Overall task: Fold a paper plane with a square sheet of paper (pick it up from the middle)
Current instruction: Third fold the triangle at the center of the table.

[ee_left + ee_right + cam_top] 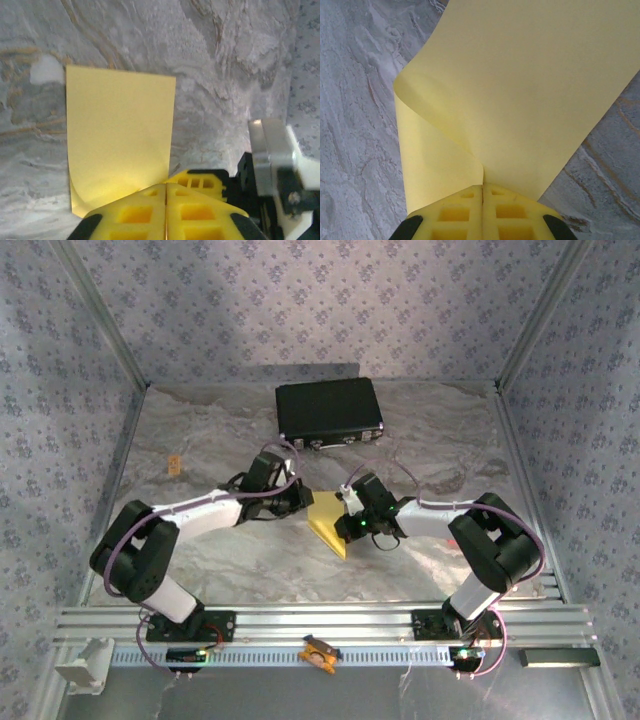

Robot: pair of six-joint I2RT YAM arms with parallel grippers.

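The square sheet of paper (328, 524) is plain yellow and lies mid-table between my two grippers. My right gripper (482, 188) is shut on the sheet (520, 90), which curls up and over from the jaws in a loose roll. My left gripper (166, 185) is shut with its tips at the near edge of the sheet (120, 135), hovering over it beside a corner; the rest lies flat on the table, one near corner curling up. From above, the left gripper (303, 498) is at the sheet's upper left and the right gripper (342, 514) at its right.
A black rectangular case (329, 413) lies at the back of the marbled table (420, 440). A small orange clip (174, 464) sits at the left. An orange object (319, 652) rests on the front rail. The right arm's yellow finger (202, 178) sits just behind my left jaws.
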